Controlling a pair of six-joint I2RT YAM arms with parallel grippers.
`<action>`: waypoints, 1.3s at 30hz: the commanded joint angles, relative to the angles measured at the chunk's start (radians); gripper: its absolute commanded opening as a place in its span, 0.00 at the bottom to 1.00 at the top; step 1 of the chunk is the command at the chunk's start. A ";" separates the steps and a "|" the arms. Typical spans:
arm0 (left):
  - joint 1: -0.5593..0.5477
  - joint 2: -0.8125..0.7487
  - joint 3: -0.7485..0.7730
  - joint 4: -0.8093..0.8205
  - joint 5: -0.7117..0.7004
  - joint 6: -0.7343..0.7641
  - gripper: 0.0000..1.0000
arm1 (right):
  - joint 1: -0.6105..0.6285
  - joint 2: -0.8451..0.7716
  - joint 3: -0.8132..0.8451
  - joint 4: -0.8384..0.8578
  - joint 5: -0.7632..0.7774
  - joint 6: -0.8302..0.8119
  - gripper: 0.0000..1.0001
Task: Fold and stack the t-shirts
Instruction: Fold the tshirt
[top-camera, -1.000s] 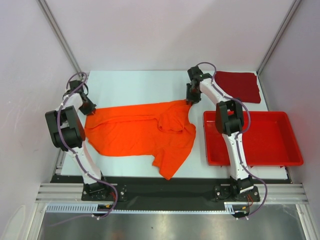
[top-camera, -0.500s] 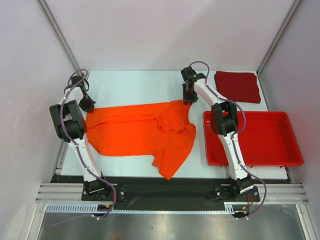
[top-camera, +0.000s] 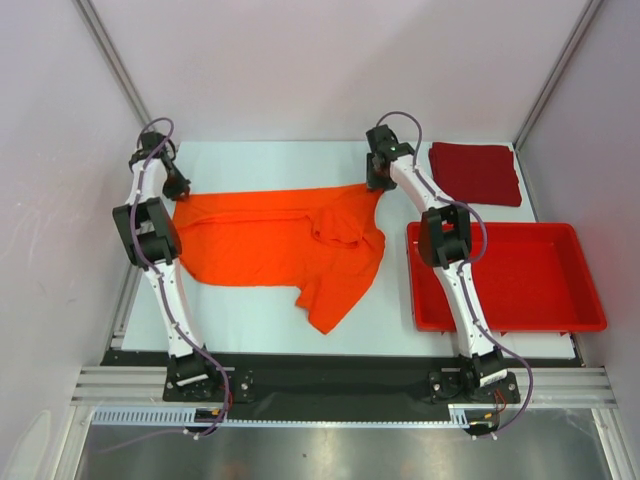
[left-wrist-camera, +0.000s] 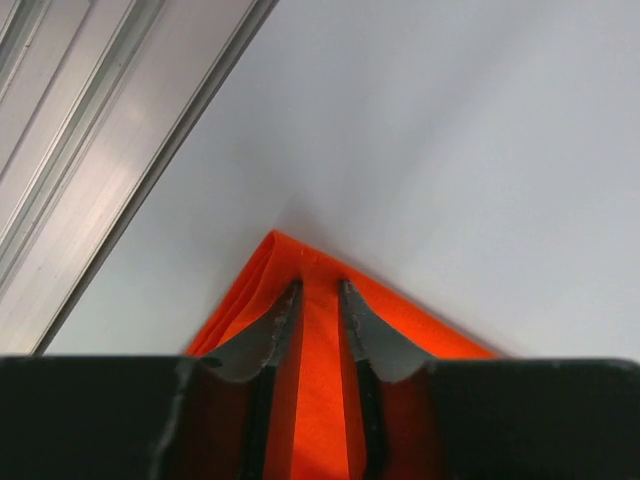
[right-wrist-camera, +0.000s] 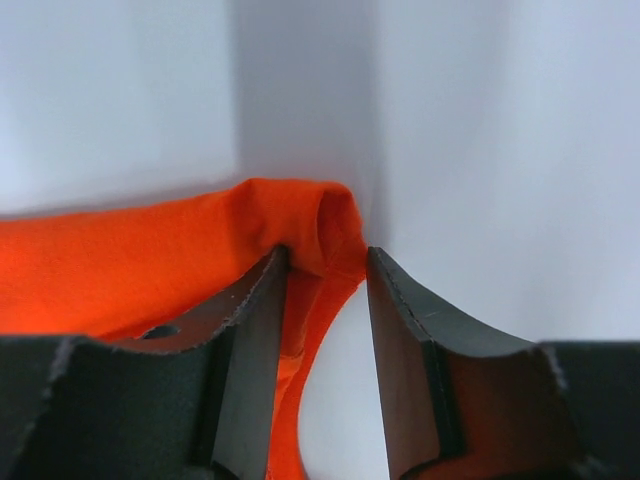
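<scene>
Top external: orange t-shirt (top-camera: 270, 240) spread flat just left of red tray (top-camera: 505, 326); dark red t-shirt (top-camera: 478, 172) folded behind tray. Left gripper (left-wrist-camera: 318, 288) narrow, letting go of the orange shirt's corner farthest from tray. Right gripper (right-wrist-camera: 325, 258) half apart w/ corner nearest tray btwn jaws, can't tell if gripped.

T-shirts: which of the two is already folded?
The dark red t-shirt, a neat folded square at the far right of the table, beyond the red tray. The orange t-shirt lies spread out and rumpled.
</scene>
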 joint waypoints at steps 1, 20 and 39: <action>0.013 0.002 0.020 0.051 0.018 -0.004 0.26 | -0.039 0.017 0.080 0.108 -0.018 -0.051 0.43; 0.011 -0.619 -0.486 0.047 -0.127 -0.018 0.84 | 0.065 -0.615 -0.289 -0.099 -0.167 -0.004 0.83; 0.047 -0.817 -1.082 0.128 -0.146 -0.127 0.30 | 0.277 -0.965 -0.886 0.062 -0.390 0.011 0.76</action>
